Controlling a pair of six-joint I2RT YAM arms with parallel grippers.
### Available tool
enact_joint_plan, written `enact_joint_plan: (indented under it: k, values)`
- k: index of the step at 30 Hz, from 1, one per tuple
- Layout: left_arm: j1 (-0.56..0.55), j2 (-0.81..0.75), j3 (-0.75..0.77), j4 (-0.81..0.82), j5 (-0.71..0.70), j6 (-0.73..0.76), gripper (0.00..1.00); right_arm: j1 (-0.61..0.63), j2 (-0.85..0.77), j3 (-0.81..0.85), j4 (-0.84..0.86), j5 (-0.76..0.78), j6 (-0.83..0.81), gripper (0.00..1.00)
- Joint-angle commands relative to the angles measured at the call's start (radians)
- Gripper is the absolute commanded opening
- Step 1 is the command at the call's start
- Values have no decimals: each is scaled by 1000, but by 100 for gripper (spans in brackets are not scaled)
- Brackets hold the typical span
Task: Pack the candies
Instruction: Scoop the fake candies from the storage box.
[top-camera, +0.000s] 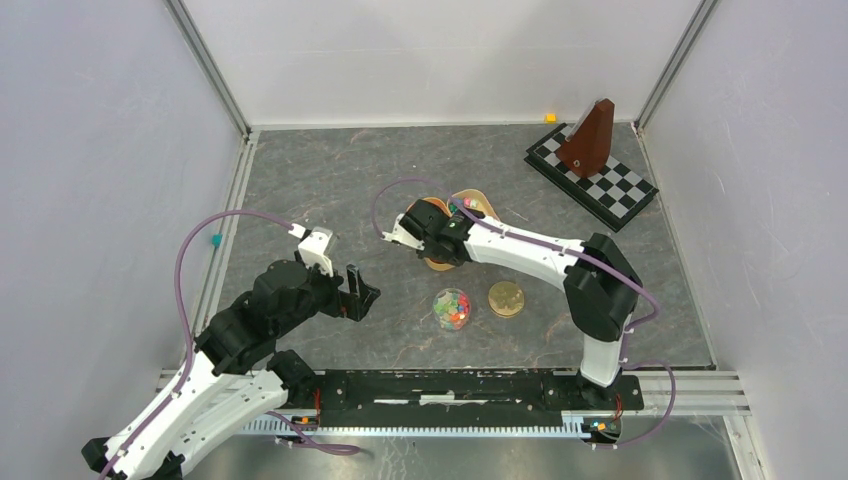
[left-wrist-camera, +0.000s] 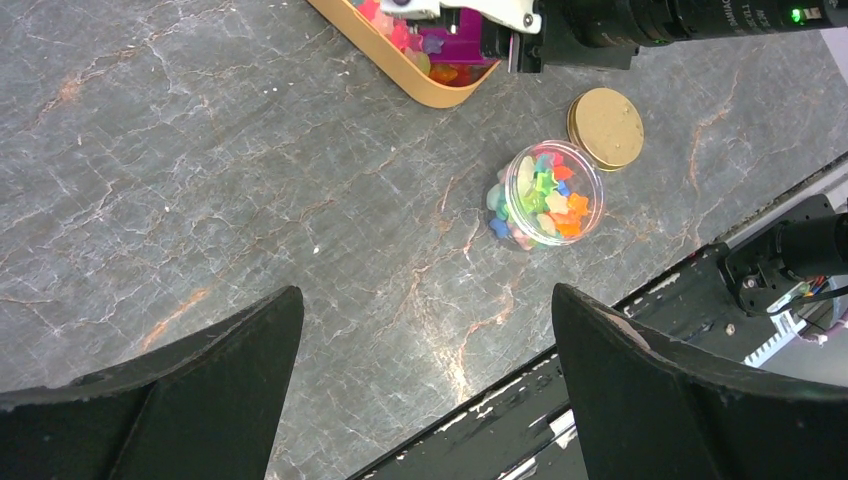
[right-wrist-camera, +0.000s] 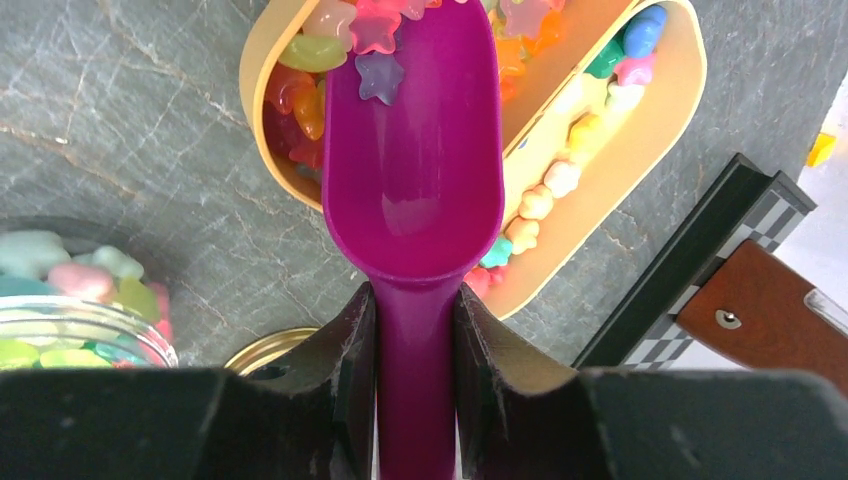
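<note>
- Right gripper (right-wrist-camera: 415, 330) is clamping the purple scoop (right-wrist-camera: 410, 170) by the handle, jaws narrow; bowl is reaching into the tan oval tray (right-wrist-camera: 640, 150), likely digging for candies (right-wrist-camera: 545, 195)
- Candies are lying mostly in that tray, a few at the scoop's tip; others are sitting in the clear jar (left-wrist-camera: 600, 195), gold lid (left-wrist-camera: 606, 128) off, just beside it
- Left gripper (left-wrist-camera: 428, 295) is hovering wide open and empty near the jar; probably waiting to steady it
</note>
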Motion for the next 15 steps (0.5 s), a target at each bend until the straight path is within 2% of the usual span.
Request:
enact_joint_plan:
  k: [1, 15]
  values:
    - [2, -9, -4, 40, -17, 42, 100, -19, 27, 23, 66, -47, 78, 0]
    - [2, -8, -5, 41, -20, 41, 100, -59, -7, -116, 286, -36, 173, 0]
